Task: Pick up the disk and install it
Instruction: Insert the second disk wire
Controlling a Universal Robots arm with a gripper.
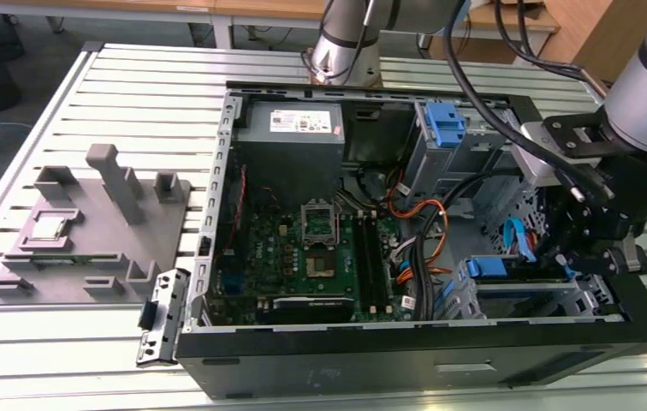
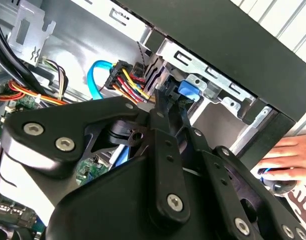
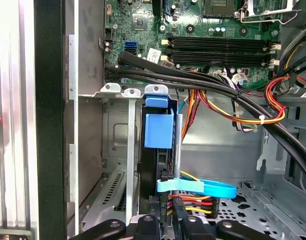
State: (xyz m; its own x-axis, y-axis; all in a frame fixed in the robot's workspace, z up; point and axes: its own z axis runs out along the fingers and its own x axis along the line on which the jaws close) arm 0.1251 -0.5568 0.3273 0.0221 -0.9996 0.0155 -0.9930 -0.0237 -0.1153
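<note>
The disk (image 1: 518,272) sits in the drive cage at the lower corner of the open computer case, on the exterior view's right, its blue bracket (image 1: 487,266) pointing at the motherboard. In the first wrist view the disk (image 3: 158,160) stands edge-on in its slot, blue bracket tab (image 3: 158,130) at the far end. My gripper (image 1: 580,257) reaches into the case at the disk's cabled end. Its black fingers (image 3: 145,222) stand on either side of the disk's edge. In the second wrist view the gripper (image 2: 171,102) is part open at the dark edge, just short of the blue bracket (image 2: 187,92).
A blue flat cable (image 3: 203,187) and a bundle of coloured power wires (image 3: 193,202) cross just beside the fingers. Another blue-latched bay (image 1: 443,124) stands near the power supply (image 1: 293,125). A grey fixture (image 1: 95,223) lies left of the case. A person's hand (image 2: 285,155) rests outside the case wall.
</note>
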